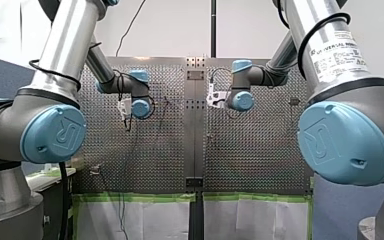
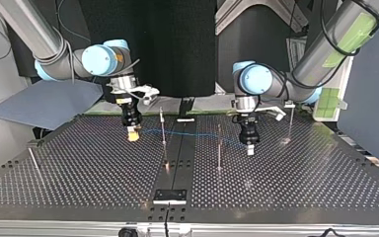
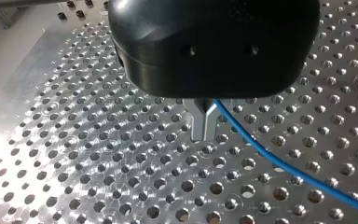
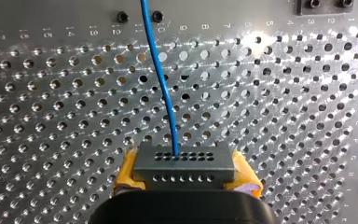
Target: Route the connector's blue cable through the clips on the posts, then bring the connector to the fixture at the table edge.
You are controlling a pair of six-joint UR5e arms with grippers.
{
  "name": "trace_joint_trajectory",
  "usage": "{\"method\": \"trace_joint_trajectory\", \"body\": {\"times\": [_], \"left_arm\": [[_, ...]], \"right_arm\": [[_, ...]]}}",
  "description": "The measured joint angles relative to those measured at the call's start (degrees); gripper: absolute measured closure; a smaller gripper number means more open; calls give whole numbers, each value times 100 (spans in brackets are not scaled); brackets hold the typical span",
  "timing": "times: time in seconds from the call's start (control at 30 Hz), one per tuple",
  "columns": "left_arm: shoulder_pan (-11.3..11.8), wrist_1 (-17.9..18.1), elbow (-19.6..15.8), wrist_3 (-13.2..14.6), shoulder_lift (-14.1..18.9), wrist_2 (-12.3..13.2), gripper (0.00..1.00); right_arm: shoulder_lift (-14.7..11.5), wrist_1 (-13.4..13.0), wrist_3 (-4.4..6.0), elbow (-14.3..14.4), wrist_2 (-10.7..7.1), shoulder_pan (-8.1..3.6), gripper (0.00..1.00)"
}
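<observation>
My right gripper (image 4: 186,176) is shut on a grey connector (image 4: 185,161) with rows of small holes, held between yellow pads (image 4: 127,170). A blue cable (image 4: 161,79) leaves the connector and runs over the perforated table. In the top view it stretches low from my right gripper (image 2: 133,134) at the left, past a thin post (image 2: 163,126), to my left gripper (image 2: 249,146) at the right. In the left wrist view, the metal fingers (image 3: 198,126) are shut on the blue cable (image 3: 279,161). I cannot tell whether the cable sits in a clip.
More thin posts stand on the table: one (image 2: 219,148) between the grippers, one (image 2: 290,121) at the top view's right and a leaning one (image 2: 33,160) at its left. A black fixture (image 2: 170,196) sits at the near table edge in the top view.
</observation>
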Motion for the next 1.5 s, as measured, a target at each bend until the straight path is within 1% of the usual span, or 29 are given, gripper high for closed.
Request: {"method": "trace_joint_trajectory", "body": {"times": [0.13,0.23,0.37,0.57,0.7,1.07,1.17,1.37,1.4,1.43,1.47,1.5], "left_arm": [[1,-61,94,0,-92,101,100],[-6,-139,216,0,-223,129,100],[20,-146,316,-21,-368,133,100],[68,-166,401,-55,-423,120,100],[75,-168,409,-58,-423,119,100],[79,-171,411,-46,-423,139,100],[78,-168,411,-43,-422,140,100],[78,-160,411,-42,-422,141,100],[78,-159,411,-42,-423,141,96],[78,-157,411,-42,-423,141,96],[78,-156,411,-41,-422,141,88],[78,-155,411,-39,-422,141,88]], "right_arm": [[60,12,2,-77,-86,-24,100],[178,66,-3,-187,-130,-26,100],[377,133,-2,-383,-190,-18,100],[646,244,0,-653,-345,2,100],[791,291,4,-849,-413,3,100],[869,462,39,-1374,-577,-53,100],[872,486,50,-1436,-598,-56,100],[880,556,56,-1459,-608,-46,100],[881,573,56,-1459,-608,-41,100],[883,590,56,-1459,-608,-35,100],[886,613,55,-1459,-608,-26,100],[888,631,55,-1458,-608,-20,100]]}}
